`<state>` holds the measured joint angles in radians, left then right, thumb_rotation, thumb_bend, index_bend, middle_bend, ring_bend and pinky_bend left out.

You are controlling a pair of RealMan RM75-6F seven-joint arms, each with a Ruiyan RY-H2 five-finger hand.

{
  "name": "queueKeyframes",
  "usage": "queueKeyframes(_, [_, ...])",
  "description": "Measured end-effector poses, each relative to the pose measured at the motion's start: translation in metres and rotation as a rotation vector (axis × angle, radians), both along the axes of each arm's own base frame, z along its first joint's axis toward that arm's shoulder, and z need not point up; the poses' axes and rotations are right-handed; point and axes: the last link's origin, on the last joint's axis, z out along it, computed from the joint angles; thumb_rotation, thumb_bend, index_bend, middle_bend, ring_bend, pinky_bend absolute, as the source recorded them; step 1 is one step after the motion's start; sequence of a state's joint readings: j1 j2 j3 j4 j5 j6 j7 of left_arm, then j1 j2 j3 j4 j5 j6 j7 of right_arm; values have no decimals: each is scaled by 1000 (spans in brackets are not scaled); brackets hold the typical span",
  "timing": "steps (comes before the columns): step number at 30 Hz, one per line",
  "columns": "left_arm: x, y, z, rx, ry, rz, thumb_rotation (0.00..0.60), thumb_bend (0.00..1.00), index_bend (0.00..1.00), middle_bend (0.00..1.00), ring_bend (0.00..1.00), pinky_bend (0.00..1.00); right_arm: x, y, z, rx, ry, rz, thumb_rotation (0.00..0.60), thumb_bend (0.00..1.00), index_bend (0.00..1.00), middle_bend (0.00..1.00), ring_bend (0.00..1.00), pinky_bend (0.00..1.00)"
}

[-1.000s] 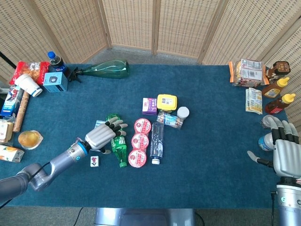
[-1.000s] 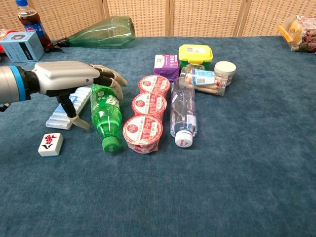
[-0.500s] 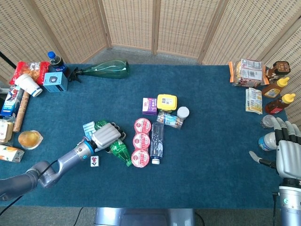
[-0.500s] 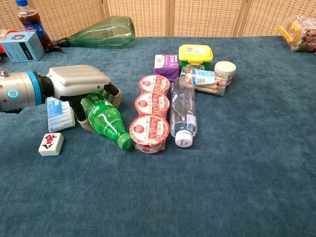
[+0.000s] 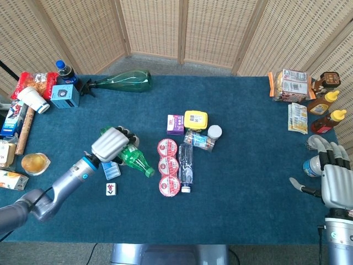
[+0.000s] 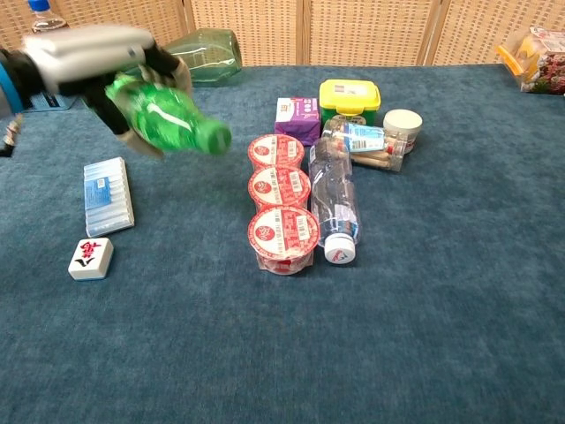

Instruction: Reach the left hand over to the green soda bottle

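1. Blue carpet-like cloth covers the table, and woven wicker screens stand along its far side.
2. Left hand grips the green soda bottle, fingers wrapped over its body; in the chest view the hand holds the bottle lifted off the cloth and tilted, green cap pointing right and slightly down.
3. Below the raised bottle, on the left part of the cloth, lies a pale blue ridged pack, and just near of it a white mahjong tile.
4. Right of the bottle, three red-lidded cups sit in a near-to-far row, touching one another.
5. Beside the cups on their right lies a clear water bottle, white cap toward the near edge.
6. Farther back are a purple carton, a yellow-lidded tub and a small white-lidded jar.
7. Along the far edge lies a large green glass bottle on its side.
8. Right hand hovers at the near right corner, holding nothing, fingers extended and apart, next to a small water bottle.
9. Sauce bottles and snack packs crowd the far right edge.
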<state>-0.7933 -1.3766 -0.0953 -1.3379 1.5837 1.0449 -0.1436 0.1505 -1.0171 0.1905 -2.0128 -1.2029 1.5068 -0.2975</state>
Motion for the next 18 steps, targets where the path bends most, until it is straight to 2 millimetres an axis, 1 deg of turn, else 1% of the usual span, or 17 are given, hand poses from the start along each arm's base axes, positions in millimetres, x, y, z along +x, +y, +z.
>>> queueKeyframes(8, [8,-7,63,99,-171,39,600,203,749,772,743,615,-1,-4,-7,14,-12,13,495,0,0,0,0,0])
queueKeyframes(11, [12,-8,79,137,-228,40,600,200,748,772,738,612,-2,-5,-8,15,-14,17,497,0,0,0,0,0])
queueKeyframes(14, [15,-9,87,159,-276,33,600,197,748,771,736,609,-3,-5,-9,17,-14,14,495,0,0,0,0,0])
queueKeyframes(18, [20,-11,92,166,-308,26,600,194,748,771,735,607,-4,-5,-8,17,-16,10,497,0,0,0,0,0])
